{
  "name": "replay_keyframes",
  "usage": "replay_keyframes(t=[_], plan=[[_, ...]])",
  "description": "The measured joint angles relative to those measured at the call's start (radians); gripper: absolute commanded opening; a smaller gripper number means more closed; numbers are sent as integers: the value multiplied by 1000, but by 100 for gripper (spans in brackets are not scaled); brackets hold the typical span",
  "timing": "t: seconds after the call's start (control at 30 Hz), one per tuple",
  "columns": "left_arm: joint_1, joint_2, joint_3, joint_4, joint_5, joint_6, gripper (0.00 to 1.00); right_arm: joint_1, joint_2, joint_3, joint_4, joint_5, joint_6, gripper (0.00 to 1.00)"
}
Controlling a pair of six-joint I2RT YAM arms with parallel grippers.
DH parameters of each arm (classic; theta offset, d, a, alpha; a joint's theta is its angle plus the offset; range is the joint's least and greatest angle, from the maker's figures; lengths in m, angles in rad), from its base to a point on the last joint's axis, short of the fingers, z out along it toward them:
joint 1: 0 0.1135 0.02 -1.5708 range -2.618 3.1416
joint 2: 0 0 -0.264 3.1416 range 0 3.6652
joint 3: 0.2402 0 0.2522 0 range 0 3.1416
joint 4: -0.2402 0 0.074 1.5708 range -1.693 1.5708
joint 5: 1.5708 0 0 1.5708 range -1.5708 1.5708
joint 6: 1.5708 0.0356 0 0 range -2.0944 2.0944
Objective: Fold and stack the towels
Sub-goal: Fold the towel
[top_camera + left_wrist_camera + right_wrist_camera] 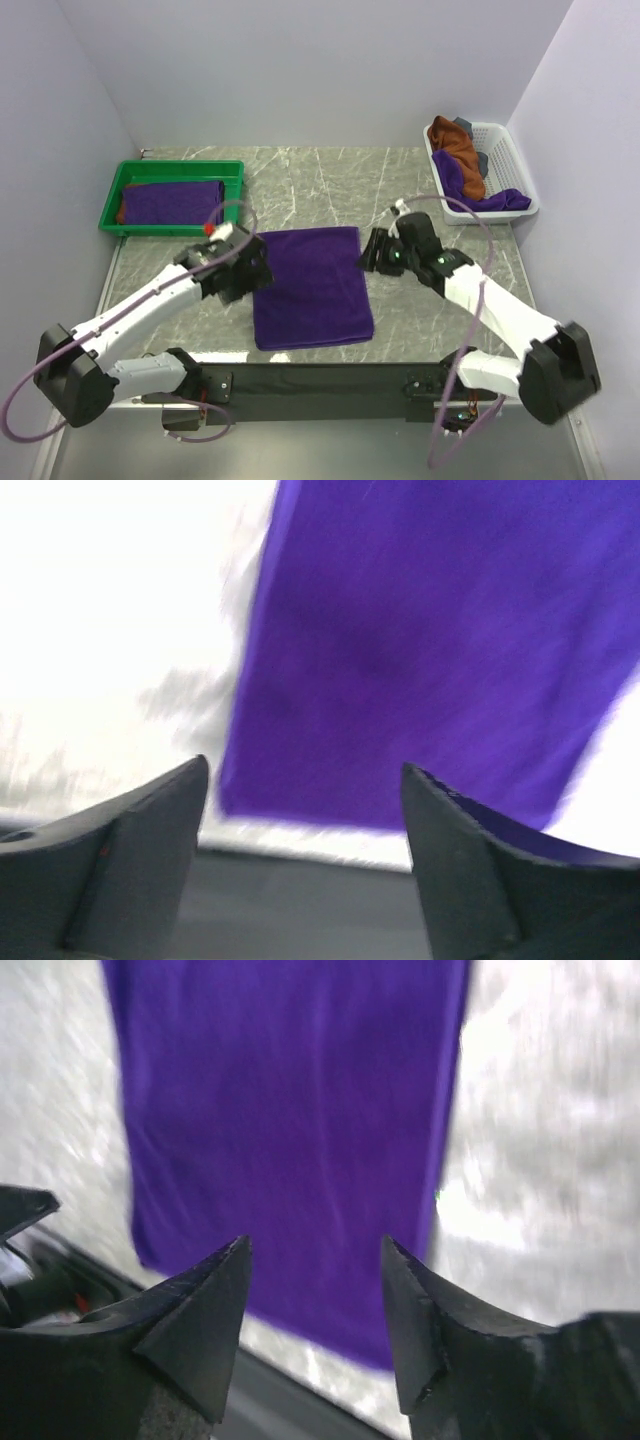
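A deep purple towel [311, 287] lies flat as a folded rectangle in the middle of the table; it fills the left wrist view [420, 650] and the right wrist view [290, 1120]. My left gripper [250, 268] hovers at its left edge, open, with nothing between the fingers [150, 820]. At the towel's far right corner my right gripper [372, 252] is open and holds nothing either, fingers [210, 1290] apart above the cloth. Another purple towel [172, 202] lies in the green tray [130, 172]. Rust-brown [462, 150] and purple towels [497, 201] hang out of the white basket [510, 150].
The green tray stands at the back left, the white basket at the back right, with a small grey item [466, 126] in it. A black strip [320, 378] runs along the table's near edge between the arm bases. Lilac walls close in three sides.
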Motion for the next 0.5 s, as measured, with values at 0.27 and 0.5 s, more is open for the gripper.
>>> replay_keyframes(t=[0.27, 0.5], plan=[[255, 201, 163, 290, -3, 169, 47, -76, 379, 200, 325, -93, 53, 43], [371, 594, 329, 491, 94, 252, 32, -125, 722, 391, 541, -157, 120, 36]])
